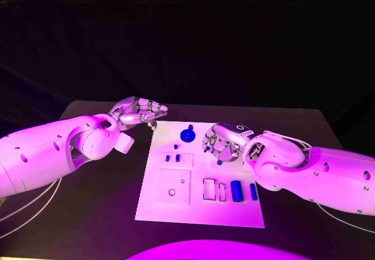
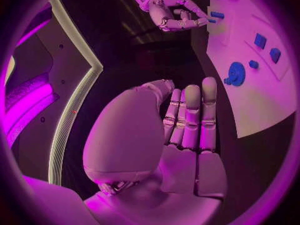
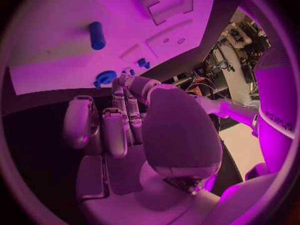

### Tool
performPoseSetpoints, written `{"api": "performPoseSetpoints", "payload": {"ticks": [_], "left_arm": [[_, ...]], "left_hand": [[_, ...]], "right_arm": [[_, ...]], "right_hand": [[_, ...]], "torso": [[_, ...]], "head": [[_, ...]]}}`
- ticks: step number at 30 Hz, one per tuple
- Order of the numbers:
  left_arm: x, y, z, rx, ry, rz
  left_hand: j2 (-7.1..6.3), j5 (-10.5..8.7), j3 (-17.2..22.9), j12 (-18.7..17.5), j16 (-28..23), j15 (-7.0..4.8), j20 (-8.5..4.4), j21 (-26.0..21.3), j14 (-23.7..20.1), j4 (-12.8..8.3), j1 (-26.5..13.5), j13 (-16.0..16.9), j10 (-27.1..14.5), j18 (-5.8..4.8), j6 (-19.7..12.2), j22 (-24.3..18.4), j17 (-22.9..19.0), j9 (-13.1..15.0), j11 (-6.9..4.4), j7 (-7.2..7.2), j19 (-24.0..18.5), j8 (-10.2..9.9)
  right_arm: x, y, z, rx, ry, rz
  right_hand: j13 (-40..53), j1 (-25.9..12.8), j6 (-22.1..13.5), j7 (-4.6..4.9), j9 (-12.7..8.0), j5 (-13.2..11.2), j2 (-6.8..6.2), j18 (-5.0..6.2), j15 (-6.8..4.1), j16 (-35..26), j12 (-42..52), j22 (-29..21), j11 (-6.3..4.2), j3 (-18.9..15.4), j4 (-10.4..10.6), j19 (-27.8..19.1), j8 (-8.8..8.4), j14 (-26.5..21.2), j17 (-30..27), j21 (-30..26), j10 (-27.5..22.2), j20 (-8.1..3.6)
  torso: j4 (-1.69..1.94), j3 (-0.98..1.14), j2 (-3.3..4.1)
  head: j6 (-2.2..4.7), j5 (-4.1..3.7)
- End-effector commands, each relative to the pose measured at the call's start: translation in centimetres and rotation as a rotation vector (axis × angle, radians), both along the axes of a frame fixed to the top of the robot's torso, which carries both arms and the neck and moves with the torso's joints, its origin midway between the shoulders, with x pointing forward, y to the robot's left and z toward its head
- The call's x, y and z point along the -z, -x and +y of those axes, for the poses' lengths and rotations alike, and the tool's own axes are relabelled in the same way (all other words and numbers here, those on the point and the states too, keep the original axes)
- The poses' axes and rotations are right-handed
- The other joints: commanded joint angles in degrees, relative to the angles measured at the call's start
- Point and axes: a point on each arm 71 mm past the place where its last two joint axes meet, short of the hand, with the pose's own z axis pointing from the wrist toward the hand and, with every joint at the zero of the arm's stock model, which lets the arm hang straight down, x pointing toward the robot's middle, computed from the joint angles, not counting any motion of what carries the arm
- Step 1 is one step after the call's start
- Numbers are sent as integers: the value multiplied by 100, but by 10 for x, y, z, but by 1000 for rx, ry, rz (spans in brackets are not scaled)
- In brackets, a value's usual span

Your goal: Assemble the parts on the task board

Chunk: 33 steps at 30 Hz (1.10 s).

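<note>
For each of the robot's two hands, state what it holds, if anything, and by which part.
One part is held. The left hand hovers off the task board with fingers together and empty; the right hand is curled above the board, a small blue peg between its fingertips.

One white task board [image 1: 156,208], two hands, one blue gear [image 1: 187,133] beside the right hand [image 1: 221,142], two blue cylinders [image 1: 236,191].
</note>
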Motion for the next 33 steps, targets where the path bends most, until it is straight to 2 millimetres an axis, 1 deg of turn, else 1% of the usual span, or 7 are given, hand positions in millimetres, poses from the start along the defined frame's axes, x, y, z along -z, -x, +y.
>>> {"api": "performPoseSetpoints", "payload": {"ticks": [1, 2, 5, 11, 16, 25, 33], "left_arm": [[-1, 1, -4, 22, 11, 4], [-1, 1, -4, 22, 11, 4], [-1, 1, -6, 25, 12, 4], [-1, 1, -8, 32, 15, 5], [-1, 1, -11, 38, 16, 6], [-1, 1, -15, 48, 19, 8], [-1, 1, -17, 52, 20, 9]], "left_hand": [[2, -25, 40, 30, 10, 36, 25, -27, -12, -2, -41, -7, -33, 42, -57, -5, -9, 8, -10, 0, -4, 9], [2, -25, 40, 30, 10, 36, 25, -27, -12, -2, -41, -7, -33, 42, -57, -5, -9, 8, -10, 0, -4, 9], [2, -25, 40, 30, 10, 36, 25, -27, -12, -2, -41, -7, -33, 42, -57, -5, -9, 8, -10, 0, -4, 9], [-3, -26, 44, 32, 12, 37, 26, -30, -14, -15, -42, -7, -48, 43, -61, -8, -9, 12, -10, -2, -3, 13], [-5, -26, 45, 33, 12, 37, 27, -31, -15, -19, -42, -6, -50, 43, -61, -8, -9, 13, -10, -2, -3, 15], [-5, -26, 45, 35, 12, 38, 27, -32, -15, -20, -44, -6, -52, 43, -61, -9, -9, 14, -9, -1, -3, 16], [-5, -26, 45, 35, 12, 38, 27, -32, -15, -20, -44, -6, -52, 43, -61, -9, -9, 14, -9, -1, -3, 16]], "right_arm": [[5, 5, 11, -32, 31, 50], [7, 6, 15, -42, 35, 59], [11, 9, 25, -65, 45, 80], [21, 16, 42, -102, 52, 112], [28, 20, 54, -124, 56, 130], [34, 24, 61, -139, 59, 143], [40, 30, 67, -148, 55, 153]], "right_hand": [[10, -56, 29, 4, 11, -23, 11, -24, -40, 24, -17, 378, -307, 35, 2, -17, 17, 289, -19, -22, 336, -18], [10, -56, 29, 4, 11, -23, 11, -24, -40, 24, -17, 378, -307, 35, 2, -17, 17, 289, -19, -22, 336, -18], [11, -59, 28, 5, 12, -22, 12, -21, -40, 21, -19, 372, -307, 38, 1, -23, 17, 288, -24, -33, 335, -18], [12, -63, 27, 5, 14, -22, 14, -19, -40, 18, -21, 367, -306, 41, 0, -29, 16, 287, -29, -44, 334, -18], [14, -67, 24, 5, 15, -22, 16, -17, -40, 16, -24, 363, -306, 46, -1, -34, 16, 286, -35, -53, 333, -18], [15, -70, 21, 6, 17, -20, 19, -14, -39, 7, -28, 358, -306, 52, -4, -40, 15, 283, -50, -65, 332, -18], [19, -79, 16, 7, 21, -19, 23, -14, -39, 8, -34, 360, -304, 61, -9, -42, 13, 282, -51, -65, 331, -18]], "torso": [[-1, 2, 1], [-1, 0, 1], [-5, 3, -1], [-6, 5, 0], [0, 7, 2], [-9, 4, 1], [-4, 10, 2]], "head": [[-16, 75], [-16, 75], [-56, 134], [-79, 177], [-121, 209], [-159, 260], [-178, 283]]}}
